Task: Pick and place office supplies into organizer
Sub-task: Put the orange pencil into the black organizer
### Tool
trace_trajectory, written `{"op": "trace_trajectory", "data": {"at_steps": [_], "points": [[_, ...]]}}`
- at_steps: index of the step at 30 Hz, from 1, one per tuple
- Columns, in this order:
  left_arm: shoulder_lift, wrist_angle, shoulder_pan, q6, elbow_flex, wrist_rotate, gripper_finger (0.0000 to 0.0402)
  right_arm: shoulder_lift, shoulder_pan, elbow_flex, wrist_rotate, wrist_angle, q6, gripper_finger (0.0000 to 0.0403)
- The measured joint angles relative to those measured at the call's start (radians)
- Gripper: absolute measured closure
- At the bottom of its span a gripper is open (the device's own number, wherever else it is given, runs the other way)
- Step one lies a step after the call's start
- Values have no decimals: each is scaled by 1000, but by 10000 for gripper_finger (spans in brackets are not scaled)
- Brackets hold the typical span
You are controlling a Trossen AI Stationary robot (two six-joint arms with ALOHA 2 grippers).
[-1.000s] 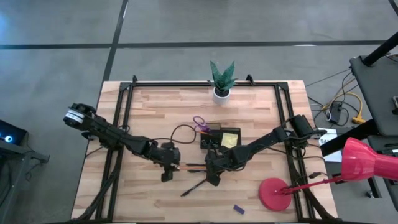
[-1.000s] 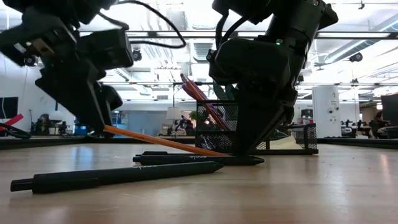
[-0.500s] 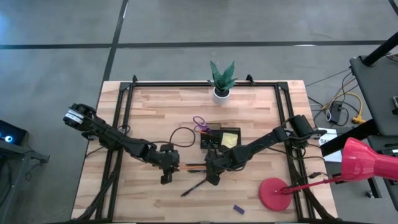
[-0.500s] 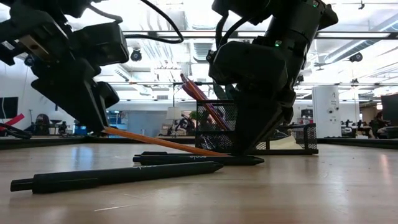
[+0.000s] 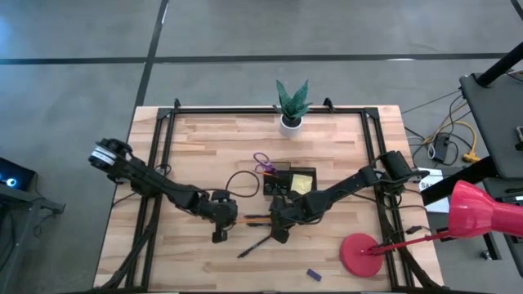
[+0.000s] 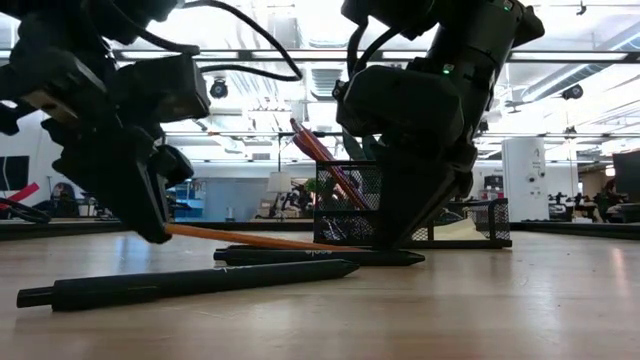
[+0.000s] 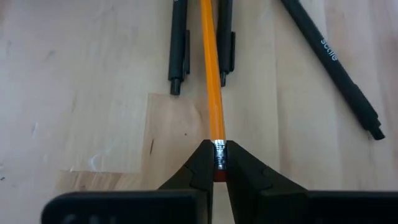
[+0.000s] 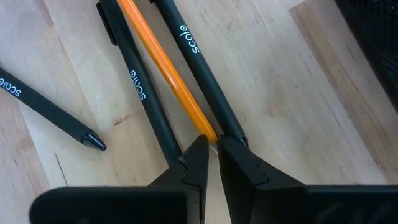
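Note:
An orange pencil (image 5: pixel 252 219) lies among three black pens (image 5: pixel 255 244) near the table's middle, in front of the black mesh organizer (image 5: pixel 270 186). The organizer holds a yellow sticky-note pad (image 5: pixel 302 183). My left gripper (image 7: pixel 219 159) is shut on the pencil's eraser end and my right gripper (image 8: pixel 211 147) is shut on its other end. Purple scissors (image 5: pixel 261 161) stand in the organizer's left part. A small blue block (image 5: pixel 313 275) lies near the table's front edge. My left gripper pinches the pencil's metal ferrule (image 7: pixel 219 151) at the eraser end between its two fingers (image 7: pixel 202 163), slanting down from the table's left, along the pencil. That end sits a little above the table (image 6: pixel 185 231); the pencil slopes down toward the right gripper. My right gripper pinches the pencil's far end (image 8: pixel 208 134) between its two fingertips (image 8: pixel 198 154), slanting down from the table's right, along the pencil. That end is low, between two black pens; whether it rests on the wood I cannot tell.
A red round-based lamp (image 5: pixel 360 254) stands at the front right. A potted green plant (image 5: pixel 292 104) stands at the far edge. A black frame (image 5: pixel 167 131) borders the table. Bare wood shows at the front left.
My left gripper has sunk a little and shut on the pencil's eraser end. That end, raised well above the table before, now lies lower, so the pencil slopes less. The right gripper and the pens have kept still.

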Motion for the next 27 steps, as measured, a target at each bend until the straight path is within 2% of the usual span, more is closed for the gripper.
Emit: {"op": "trace_trajectory", "data": {"at_steps": [7, 10, 12, 15, 21, 24, 27], "points": [[-15, -3, 1, 26, 9, -22, 393, -8, 9, 3, 5, -2, 46, 374], [-49, -39, 3, 30, 10, -46, 393, -30, 27, 20, 79, -7, 49, 374], [-77, -101, 5, 32, 15, -70, 393, -56, 45, 36, 167, -24, 57, 374], [-133, -213, 6, 76, 52, -136, 394, -93, 75, 78, 367, -122, 107, 374], [-223, -476, 24, 276, 207, -291, 394, -153, 137, 222, 817, -513, 352, 374], [-237, -619, 48, 376, 312, -354, 395, -161, 152, 300, 929, -709, 503, 374], [-235, -754, 75, 493, 424, -420, 395, -164, 154, 360, 969, -822, 564, 374]]}}
